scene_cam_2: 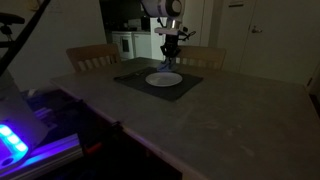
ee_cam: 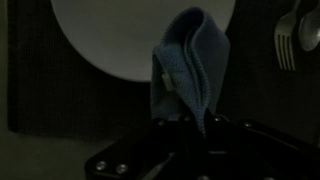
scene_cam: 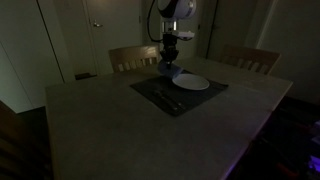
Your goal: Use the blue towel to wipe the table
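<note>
The claw (ee_cam: 186, 128) pinches the blue towel (ee_cam: 186, 60) tight, dangling it at the plate's (scene_cam: 194, 83) ten o'clock, presumably to lay it down.

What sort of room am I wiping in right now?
Probably a home dining room, dimly lit: a large table with wooden chairs behind it, and a place setting of dark placemat, white plate and fork.

the arm (scene_cam: 172, 25) reaches straight down, its gripper (scene_cam: 171, 66) clamped on the blue towel (ee_cam: 188, 60).
</note>
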Controlling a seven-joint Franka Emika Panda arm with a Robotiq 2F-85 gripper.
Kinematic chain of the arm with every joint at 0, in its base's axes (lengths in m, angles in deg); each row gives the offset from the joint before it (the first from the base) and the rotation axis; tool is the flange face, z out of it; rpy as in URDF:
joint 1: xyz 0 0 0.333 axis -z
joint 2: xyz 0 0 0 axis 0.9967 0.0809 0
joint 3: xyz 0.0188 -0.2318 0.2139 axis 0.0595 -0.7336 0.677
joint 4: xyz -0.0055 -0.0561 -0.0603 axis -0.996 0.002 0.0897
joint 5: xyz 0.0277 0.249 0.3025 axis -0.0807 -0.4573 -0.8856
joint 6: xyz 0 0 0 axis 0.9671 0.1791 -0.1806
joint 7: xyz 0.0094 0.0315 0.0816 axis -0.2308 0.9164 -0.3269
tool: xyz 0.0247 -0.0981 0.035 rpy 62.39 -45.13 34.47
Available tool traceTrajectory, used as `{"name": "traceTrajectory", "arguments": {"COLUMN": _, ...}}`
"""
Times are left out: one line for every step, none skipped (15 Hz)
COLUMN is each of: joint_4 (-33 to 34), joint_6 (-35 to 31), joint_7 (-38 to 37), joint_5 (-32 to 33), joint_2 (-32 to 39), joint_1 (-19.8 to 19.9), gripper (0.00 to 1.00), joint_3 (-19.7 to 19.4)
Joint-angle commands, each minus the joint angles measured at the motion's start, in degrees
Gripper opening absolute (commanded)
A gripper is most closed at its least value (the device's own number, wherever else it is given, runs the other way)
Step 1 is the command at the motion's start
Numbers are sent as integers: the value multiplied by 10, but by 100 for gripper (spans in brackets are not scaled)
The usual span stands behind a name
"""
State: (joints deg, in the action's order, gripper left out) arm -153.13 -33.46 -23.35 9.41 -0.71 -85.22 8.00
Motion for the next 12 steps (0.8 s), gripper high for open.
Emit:
{"name": "traceTrajectory", "arguments": {"joint_4": 15, "joint_6": 15, "joint_7": 7, "joint_5": -7, "joint_2": 3, "joint_1": -1, "gripper": 2, "joint_3": 20}}
{"name": "traceTrajectory", "arguments": {"joint_4": 18, "joint_6": 20, "joint_7": 12, "joint_5": -13, "joint_2": 6, "joint_1": 1, "gripper": 2, "joint_3": 28}}
{"name": "traceTrajectory", "arguments": {"joint_4": 21, "joint_6": 29, "joint_7": 23, "joint_5": -22, "joint_2": 10, "joint_1": 6, "gripper": 2, "joint_3": 38}}
{"name": "traceTrajectory", "arguments": {"joint_4": 21, "joint_6": 31, "joint_7": 27, "joint_5": -27, "joint_2": 14, "joint_1": 6, "gripper": 2, "joint_3": 43}}
{"name": "traceTrajectory", "arguments": {"joint_4": 21, "joint_6": 33, "joint_7": 29, "joint_5": -32, "joint_2": 17, "joint_1": 7, "gripper": 2, "joint_3": 47}}
{"name": "traceTrajectory", "arguments": {"joint_4": 18, "joint_6": 28, "joint_7": 34, "joint_5": -40, "joint_2": 20, "joint_1": 10, "gripper": 2, "joint_3": 51}}
{"name": "traceTrajectory", "arguments": {"joint_4": 17, "joint_6": 21, "joint_7": 35, "joint_5": -49, "joint_2": 25, "joint_1": 11, "gripper": 2, "joint_3": 55}}
{"name": "traceTrajectory", "arguments": {"joint_4": 17, "joint_6": 14, "joint_7": 34, "joint_5": -55, "joint_2": 29, "joint_1": 11, "gripper": 2, "joint_3": 56}}
{"name": "traceTrajectory", "arguments": {"joint_4": 16, "joint_6": 6, "joint_7": 34, "joint_5": -60, "joint_2": 34, "joint_1": 11, "gripper": 2, "joint_3": 56}}
{"name": "traceTrajectory", "arguments": {"joint_4": 17, "joint_6": 4, "joint_7": 33, "joint_5": -63, "joint_2": 38, "joint_1": 11, "gripper": 2, "joint_3": 56}}
{"name": "traceTrajectory", "arguments": {"joint_4": 18, "joint_6": -1, "joint_7": 36, "joint_5": -65, "joint_2": 42, "joint_1": 12, "gripper": 2, "joint_3": 56}}
{"name": "traceTrajectory", "arguments": {"joint_4": 20, "joint_6": -4, "joint_7": 37, "joint_5": -65, "joint_2": 46, "joint_1": 11, "gripper": 2, "joint_3": 56}}
